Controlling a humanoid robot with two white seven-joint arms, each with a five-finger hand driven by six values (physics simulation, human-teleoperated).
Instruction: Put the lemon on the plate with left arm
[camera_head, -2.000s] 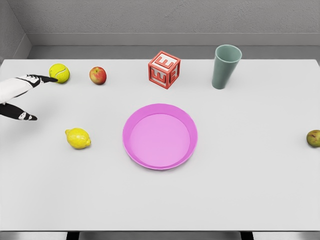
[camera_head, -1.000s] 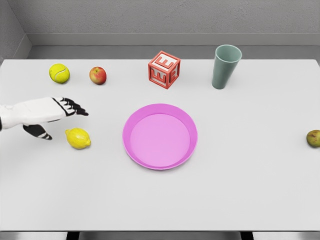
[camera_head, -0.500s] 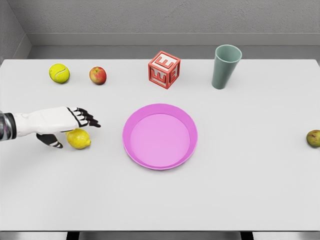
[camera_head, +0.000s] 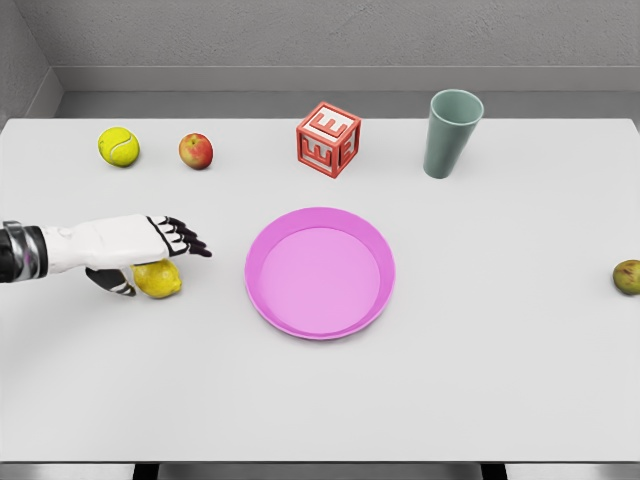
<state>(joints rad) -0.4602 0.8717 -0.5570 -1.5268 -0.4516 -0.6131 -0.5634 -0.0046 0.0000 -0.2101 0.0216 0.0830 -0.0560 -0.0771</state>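
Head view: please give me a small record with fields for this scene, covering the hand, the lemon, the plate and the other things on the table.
left hand: white five-finger hand with black fingers, extended and open, above the lemon
target: yellow lemon on the white table, partly covered by the hand, not gripped
goal: round pink plate, empty, right of the lemon
far row: yellow-green tennis ball, red apple, red letter block, grey-green cup
right edge: brownish fruit
right hand: not in view

lemon (camera_head: 160, 280): 1 | plate (camera_head: 268, 297): 1 | tennis ball (camera_head: 118, 146): 1 | apple (camera_head: 196, 151): 1 | letter block (camera_head: 328, 139): 1 | cup (camera_head: 450, 133): 1 | brownish fruit (camera_head: 628, 276) at the 3 o'clock edge: 1 | hand (camera_head: 140, 245): 1 | counter (camera_head: 480, 380): 1
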